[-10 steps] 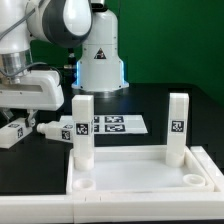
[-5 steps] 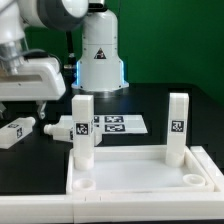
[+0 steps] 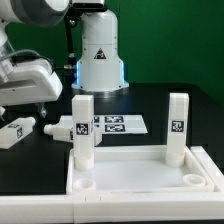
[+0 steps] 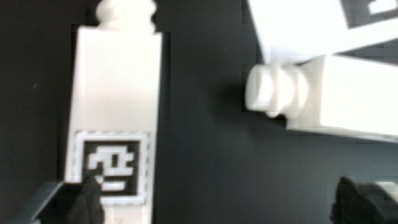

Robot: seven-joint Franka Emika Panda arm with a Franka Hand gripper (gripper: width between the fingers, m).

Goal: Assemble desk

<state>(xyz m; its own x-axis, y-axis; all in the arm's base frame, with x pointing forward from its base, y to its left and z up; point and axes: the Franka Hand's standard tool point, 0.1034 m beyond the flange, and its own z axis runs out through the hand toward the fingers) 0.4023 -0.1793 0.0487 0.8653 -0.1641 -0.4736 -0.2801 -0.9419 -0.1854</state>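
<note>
Hanging at about nine o'clock in the exterior view, the arm [image 3: 28,78] reaches in over the black bench [image 3: 150,100] with its hand [image 4: 217,206] pointed down. It sits above the spot where the loose legs [image 3: 55,128] lie on their sides.

The wrist view shows the two dark fingertips [image 4: 71,203] spread wide, closed on no part. Between them, close beside one fingertip, the tagged leg [image 4: 116,100] lies flat and lengthwise. Its tag [image 4: 111,165] faces up at the end nearest the fingertips, and its round peg [image 4: 119,13] is at the far end. I cannot tell whether that fingertip touches it. The second leg [image 4: 338,90] lies near it but apart, at a slant, with its peg end turned toward the tagged leg's long side.

The tabletop [image 3: 140,192] rests at six o'clock in the exterior view, rim up. One upright leg [image 3: 82,125] stands in the rear corner on the exterior view's left, and the other upright leg [image 3: 178,122] stands in the rear corner on the exterior view's right. From the tabletop, the hand is at about ten o'clock, apart from it. The loose legs lie at nine o'clock of the nearer upright leg, just beside it. The marker board [image 3: 112,125] lies flat behind the tabletop, between the two upright legs as seen from that view.
</note>
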